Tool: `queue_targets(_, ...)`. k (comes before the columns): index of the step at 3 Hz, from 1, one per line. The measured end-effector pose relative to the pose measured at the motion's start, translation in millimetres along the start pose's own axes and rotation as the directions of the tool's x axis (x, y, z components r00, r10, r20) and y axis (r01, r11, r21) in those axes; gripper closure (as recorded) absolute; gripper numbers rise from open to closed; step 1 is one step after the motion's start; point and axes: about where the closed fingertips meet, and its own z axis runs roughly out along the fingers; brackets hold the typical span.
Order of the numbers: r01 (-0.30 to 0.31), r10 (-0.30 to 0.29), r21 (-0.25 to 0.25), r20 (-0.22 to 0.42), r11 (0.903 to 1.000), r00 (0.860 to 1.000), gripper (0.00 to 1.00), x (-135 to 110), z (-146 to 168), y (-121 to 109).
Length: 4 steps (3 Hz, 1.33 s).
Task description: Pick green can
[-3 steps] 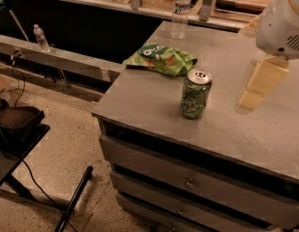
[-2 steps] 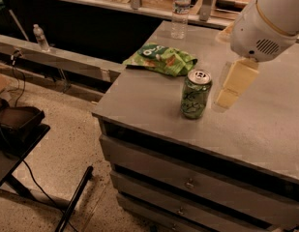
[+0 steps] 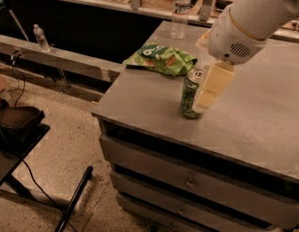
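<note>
The green can (image 3: 188, 96) stands upright on the grey cabinet top (image 3: 250, 124), near its front left part. It has a silver top with a pull tab and dark markings on its side. My gripper (image 3: 204, 99) hangs from the white arm (image 3: 250, 23) at the upper right. It has come down right against the can's right side and covers part of it. The can still rests on the surface.
A flat green snack bag (image 3: 161, 58) lies behind the can to the left. A clear water bottle (image 3: 179, 11) stands at the cabinet's far edge. The cabinet's left edge drops to the floor, where a black stand (image 3: 18, 124) and cables sit. A small bottle (image 3: 40, 36) stands on the left ledge.
My arm and gripper have moved left and down, from well right of the can to right against its right side. The can has not moved.
</note>
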Motion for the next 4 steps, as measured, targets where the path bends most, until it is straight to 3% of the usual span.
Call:
queue_targets(2, -0.031, 0.031, -0.003, -0.02, 0.9995, 0.999, 0.0, 7.7, 20.6, -13.2)
queue_targets(3, -0.029, 0.029, -0.003, -0.02, 0.9996, 0.999, 0.18, 6.8, 20.2, -12.5)
queue_targets(4, -0.027, 0.027, -0.002, -0.02, 0.9996, 0.999, 0.42, 6.0, 20.3, -11.9)
